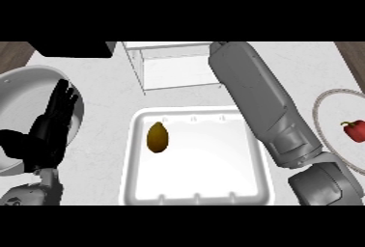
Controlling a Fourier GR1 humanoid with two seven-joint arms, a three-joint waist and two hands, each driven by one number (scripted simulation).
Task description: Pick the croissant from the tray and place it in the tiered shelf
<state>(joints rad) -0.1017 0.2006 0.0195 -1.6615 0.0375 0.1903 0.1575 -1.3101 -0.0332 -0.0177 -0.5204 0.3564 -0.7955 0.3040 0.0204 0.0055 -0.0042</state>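
Observation:
The croissant, a small brown oval, lies in the left half of the white tray at the middle of the counter. Just beyond the tray stands the white tiered shelf. My left hand rests open at the left edge, fingers up, well apart from the tray. My right forearm stretches from the lower right across the tray's right rim to the shelf's right side. Its hand is cut off at the top of the view and does not show.
A large grey round dish lies behind my left hand. At the right edge a plate carries a red bell pepper. A black object sits at the back left.

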